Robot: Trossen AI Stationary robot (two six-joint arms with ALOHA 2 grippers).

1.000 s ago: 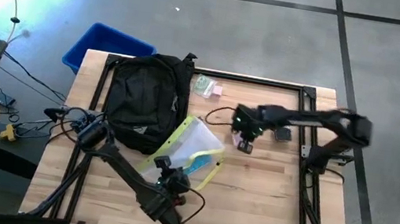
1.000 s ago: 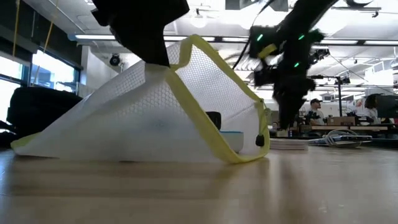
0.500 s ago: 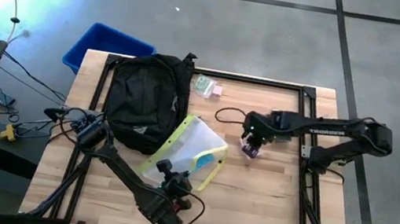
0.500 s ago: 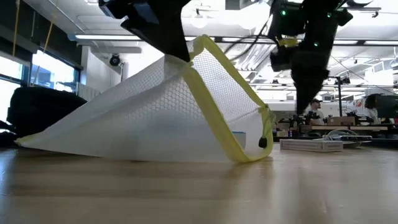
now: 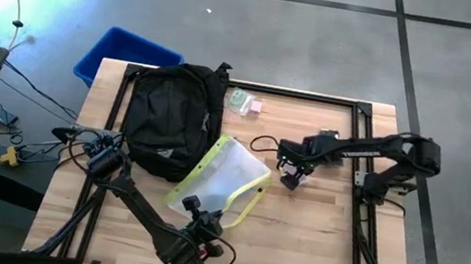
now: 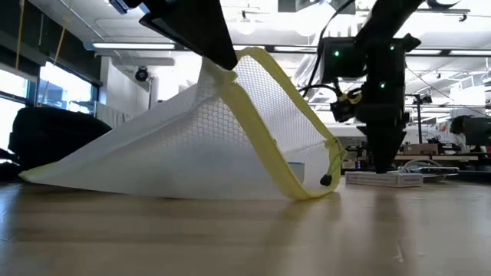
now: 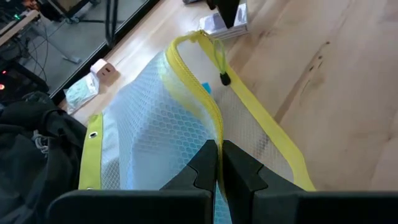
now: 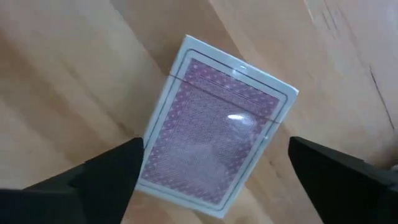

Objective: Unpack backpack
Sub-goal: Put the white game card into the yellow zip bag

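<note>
The black backpack (image 5: 172,118) lies at the table's far left. Beside it is a clear mesh pouch (image 5: 221,179) with a yellow edge. My left gripper (image 7: 217,163) is shut on the pouch and holds one side up like a tent (image 6: 230,130). A purple-backed card box (image 8: 224,124) lies flat on the table (image 6: 383,179) right of the pouch. My right gripper (image 8: 214,180) stands over the box, pointing down and open, with one finger on either side and touching nothing. My left gripper pinches the pouch's yellow zipper edge (image 7: 214,138) between its two shut fingers, slanting down from the table's near side. That edge (image 6: 228,67) is raised off the table. The pouch's other side (image 6: 92,180) rests on the wood, and the mesh runs fairly taut between them.
A blue bin (image 5: 125,55) sits past the table's far left corner. A small packet (image 5: 240,102) and a little pink-and-white item (image 5: 256,106) lie at the far edge, right of the backpack. Bare wood stretches along the near right (image 5: 312,246).
My right gripper has turned about its wrist and sunk a little over the card box, which lies flat on the table. My left gripper has shifted slightly toward the near edge and tipped. It keeps the pouch's yellow edge raised.
</note>
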